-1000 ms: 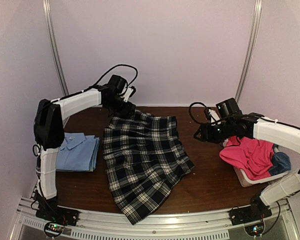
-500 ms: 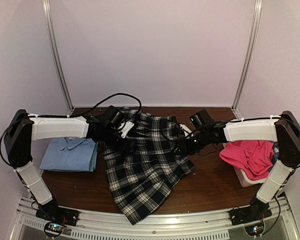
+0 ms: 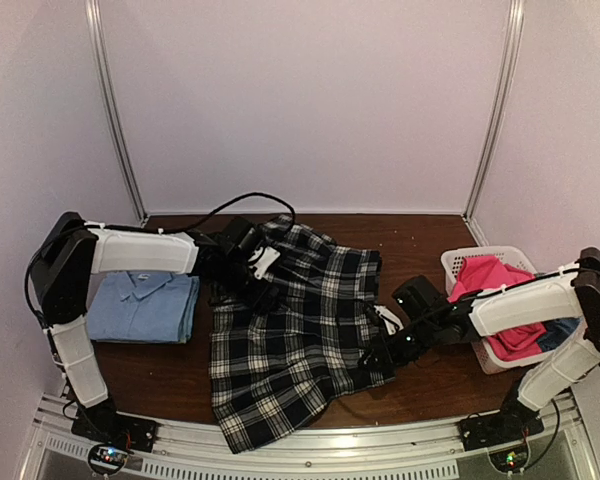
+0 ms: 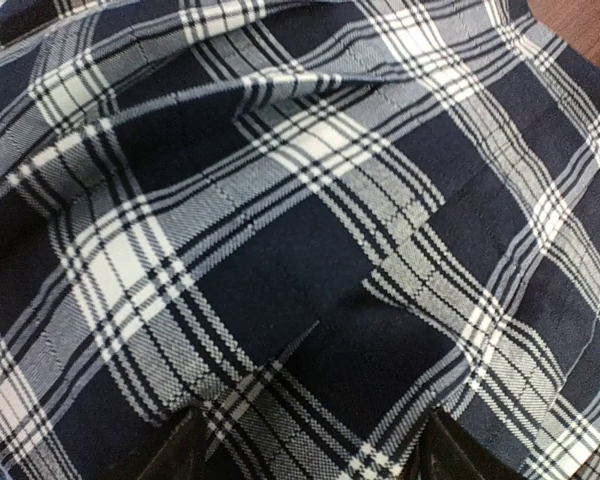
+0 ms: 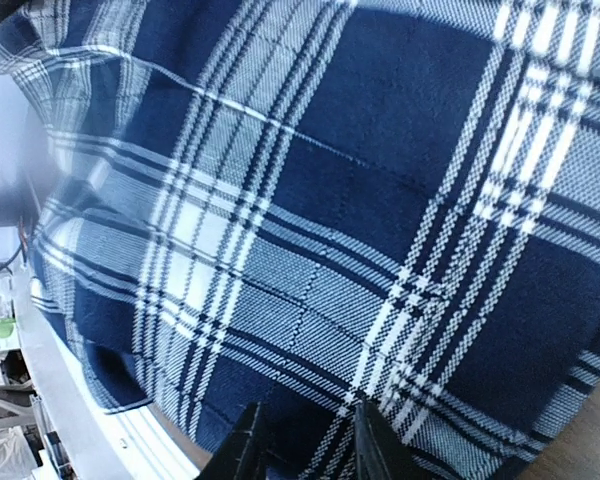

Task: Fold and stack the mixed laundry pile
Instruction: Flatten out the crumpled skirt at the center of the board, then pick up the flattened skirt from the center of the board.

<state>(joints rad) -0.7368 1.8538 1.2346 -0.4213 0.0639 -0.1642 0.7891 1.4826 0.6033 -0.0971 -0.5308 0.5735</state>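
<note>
Left fingers (image 4: 170, 455) mostly below the wrist view's bottom edge

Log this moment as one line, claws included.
left claw: open over plaid shirt | right claw: opening at plaid shirt's right edge | light blue shirt: folded, left of it | pink trousers: in basket

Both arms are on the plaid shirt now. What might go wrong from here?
1. The plaid shirt droops over the near edge of the table; dragging it nearer may drop it.
2. The right gripper may pinch just an edge fold while the left gripper stands open, so the cloth may slide rather than fold.
3. The left arm lies close to the folded light blue shirt; a sweep could rumple it.
</note>
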